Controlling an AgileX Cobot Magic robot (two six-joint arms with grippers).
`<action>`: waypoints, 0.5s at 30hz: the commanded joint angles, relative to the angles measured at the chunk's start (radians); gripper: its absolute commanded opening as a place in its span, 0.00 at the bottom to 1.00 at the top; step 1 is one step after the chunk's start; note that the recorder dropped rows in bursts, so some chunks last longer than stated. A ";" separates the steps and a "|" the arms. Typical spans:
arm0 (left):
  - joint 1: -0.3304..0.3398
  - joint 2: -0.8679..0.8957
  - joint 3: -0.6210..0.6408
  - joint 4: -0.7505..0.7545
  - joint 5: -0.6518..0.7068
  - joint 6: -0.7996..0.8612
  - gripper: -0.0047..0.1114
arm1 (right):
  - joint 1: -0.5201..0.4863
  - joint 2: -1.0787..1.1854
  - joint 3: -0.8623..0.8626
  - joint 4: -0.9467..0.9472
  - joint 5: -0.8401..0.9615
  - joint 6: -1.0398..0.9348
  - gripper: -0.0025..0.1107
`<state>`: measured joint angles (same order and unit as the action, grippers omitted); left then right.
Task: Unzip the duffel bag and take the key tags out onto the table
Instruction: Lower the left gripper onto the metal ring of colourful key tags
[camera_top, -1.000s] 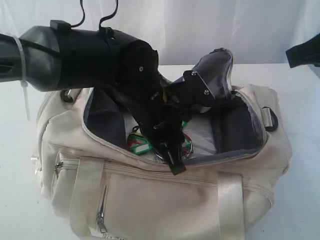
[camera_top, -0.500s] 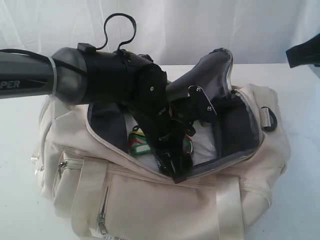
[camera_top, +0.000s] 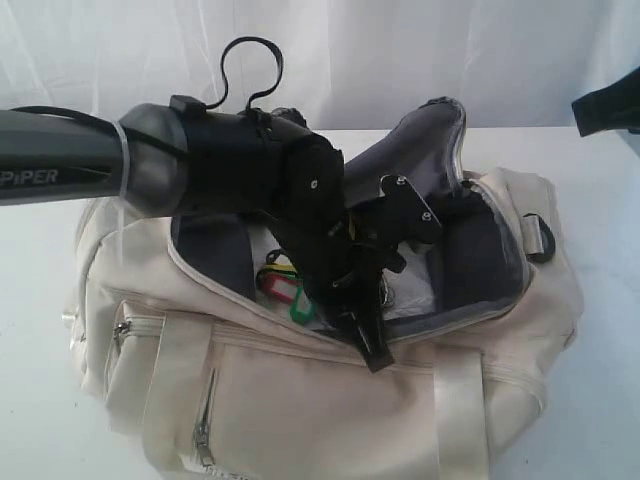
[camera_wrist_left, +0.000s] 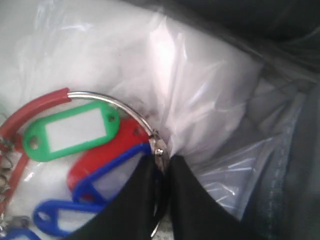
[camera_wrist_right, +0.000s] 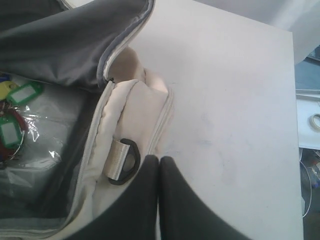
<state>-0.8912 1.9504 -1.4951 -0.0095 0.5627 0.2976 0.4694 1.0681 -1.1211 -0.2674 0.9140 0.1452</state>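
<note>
left wrist view: left gripper (camera_wrist_left: 162, 167) pinches narrowly on the metal ring (camera_wrist_left: 120, 102) of the key tags (camera_wrist_left: 75, 132), inside the open duffel bag (camera_top: 300, 400); right gripper (camera_wrist_right: 159, 160) fingers pressed together, holding nothing.

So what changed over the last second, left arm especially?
The left claw pushed lower and deeper into the duffel bag and closed on the metal ring of the key tags. The tags shifted a little under it. Unchanged: the bag is unzipped with its flap up, the tags are inside it, and the right claw is shut by the bag's end.
</note>
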 joint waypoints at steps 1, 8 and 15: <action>0.002 -0.022 0.015 0.020 0.079 -0.014 0.04 | 0.001 -0.007 0.006 -0.007 0.003 -0.011 0.02; 0.016 -0.157 0.015 0.027 0.052 -0.014 0.04 | 0.001 -0.007 0.006 -0.005 0.003 -0.011 0.02; 0.031 -0.237 0.015 0.041 0.052 -0.014 0.04 | 0.001 -0.007 0.006 -0.005 0.003 -0.011 0.02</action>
<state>-0.8641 1.7612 -1.4823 0.0205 0.6004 0.2919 0.4694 1.0681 -1.1211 -0.2674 0.9159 0.1452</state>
